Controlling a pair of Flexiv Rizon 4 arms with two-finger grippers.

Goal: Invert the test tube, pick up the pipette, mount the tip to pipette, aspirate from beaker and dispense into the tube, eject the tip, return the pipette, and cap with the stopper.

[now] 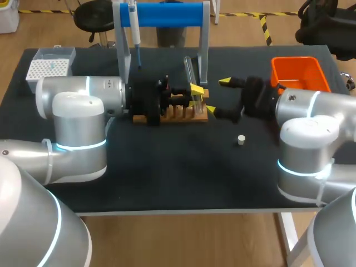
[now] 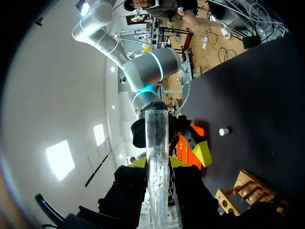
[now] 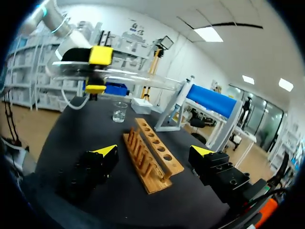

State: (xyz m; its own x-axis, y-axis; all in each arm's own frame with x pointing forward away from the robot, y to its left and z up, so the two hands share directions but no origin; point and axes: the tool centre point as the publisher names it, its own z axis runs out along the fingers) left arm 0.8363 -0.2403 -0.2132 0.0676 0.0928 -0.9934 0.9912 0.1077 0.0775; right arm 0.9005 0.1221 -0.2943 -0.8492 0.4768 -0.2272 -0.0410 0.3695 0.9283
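Tube point(image 2: 156, 133) is clamped between the left hand's point(image 2: 157, 166) fingers and held roughly level above the rack point(image 3: 145, 143). The right hand point(image 3: 155, 151) sits low over the desk point(image 1: 167, 172) at the rack's end, fingers spread wide with nothing between them. The stopper point(image 1: 241, 139) lies on the desk, apart from the rack. The pipette point(image 1: 134, 28) hangs on the stand behind.

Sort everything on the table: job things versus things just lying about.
Job: clear glass test tube in the left tool; white pipette; white perforated tip box; small glass beaker; small white stopper.
Lying about, unnamed in the job: orange plastic bin; wooden tube rack; grey stand with blue bar.
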